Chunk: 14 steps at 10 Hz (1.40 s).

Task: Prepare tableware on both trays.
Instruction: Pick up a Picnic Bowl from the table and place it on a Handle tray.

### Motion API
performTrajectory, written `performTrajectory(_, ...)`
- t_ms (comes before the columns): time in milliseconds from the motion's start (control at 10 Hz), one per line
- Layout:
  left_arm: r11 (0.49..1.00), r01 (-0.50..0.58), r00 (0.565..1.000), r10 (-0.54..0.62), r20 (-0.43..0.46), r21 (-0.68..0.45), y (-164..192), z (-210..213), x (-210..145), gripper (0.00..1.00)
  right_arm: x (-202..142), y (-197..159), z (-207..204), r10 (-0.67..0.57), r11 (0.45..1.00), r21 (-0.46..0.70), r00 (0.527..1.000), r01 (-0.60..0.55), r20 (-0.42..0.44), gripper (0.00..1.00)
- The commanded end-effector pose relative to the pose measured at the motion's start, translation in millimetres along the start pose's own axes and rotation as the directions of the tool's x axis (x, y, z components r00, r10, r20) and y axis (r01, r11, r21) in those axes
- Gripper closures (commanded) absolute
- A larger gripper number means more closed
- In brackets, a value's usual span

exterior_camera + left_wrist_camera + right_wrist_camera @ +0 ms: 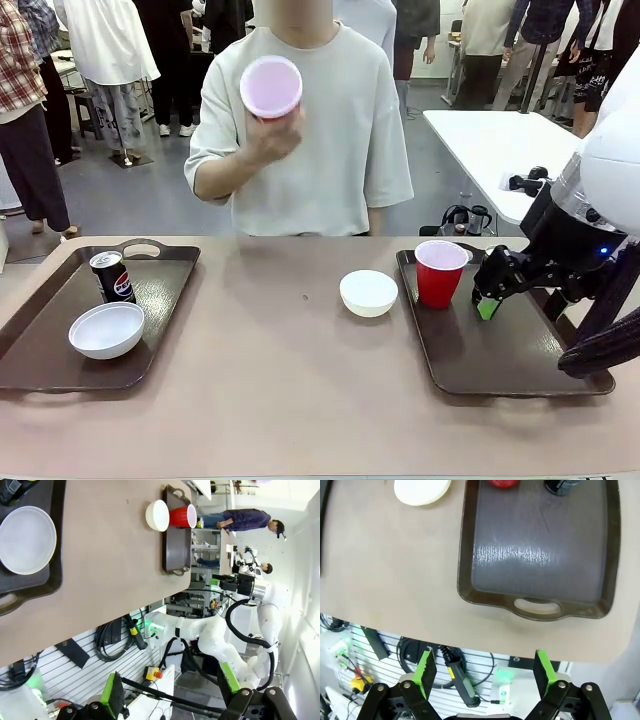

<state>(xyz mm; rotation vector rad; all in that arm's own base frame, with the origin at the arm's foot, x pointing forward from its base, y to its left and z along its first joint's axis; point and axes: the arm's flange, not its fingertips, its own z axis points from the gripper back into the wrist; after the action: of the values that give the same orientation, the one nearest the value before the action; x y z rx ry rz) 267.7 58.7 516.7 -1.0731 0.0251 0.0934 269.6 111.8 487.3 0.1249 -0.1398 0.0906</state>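
1. Right arm hangs high over the right tray [520,370] with its wrist tipped down; right fingers [488,306] are spread wide and empty.
2. Upright red cup [439,275] stands well away from those fingers, mouth up, and a white bowl [368,293] sits on the table [270,390] past the cup.
3. Left fingers [111,696] gape wide and empty, well back from the left tray [56,555].
4. Person's hand [268,135] holds a second cup [271,86] on its side, mouth facing the robot.
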Motion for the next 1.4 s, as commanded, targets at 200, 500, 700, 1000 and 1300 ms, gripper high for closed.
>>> performTrajectory(200,1.0,0.021,1.0,-0.021,0.004,-0.018,1.1,-0.4,0.1,0.0,49.3,36.5,-33.1,-0.002,1.0,-0.03,0.999,0.001,-0.052,0.0)
performTrajectory(500,1.0,0.021,1.0,-0.021,0.004,-0.018,1.1,-0.4,0.1,0.0,76.5,75.2,-59.5,0.029,0.995,-0.097,0.994,-0.039,-0.104,0.0)
performTrajectory(700,1.0,0.021,1.0,-0.021,0.004,-0.018,1.1,-0.4,0.1,0.0,35.7,43.2,-28.2,0.002,0.991,-0.133,0.998,-0.011,-0.069,0.0)
performTrajectory(1000,1.0,0.021,1.0,-0.021,0.004,-0.018,1.1,-0.4,0.1,0.0,-8.6,6.4,-12.1,-0.041,0.995,-0.088,0.998,0.037,-0.038,0.0)
performTrajectory(1300,1.0,0.021,1.0,-0.021,0.004,-0.018,1.1,-0.4,0.1,0.0,38.6,34.1,-37.1,-0.288,0.952,-0.069,0.949,0.298,0.125,0.0)
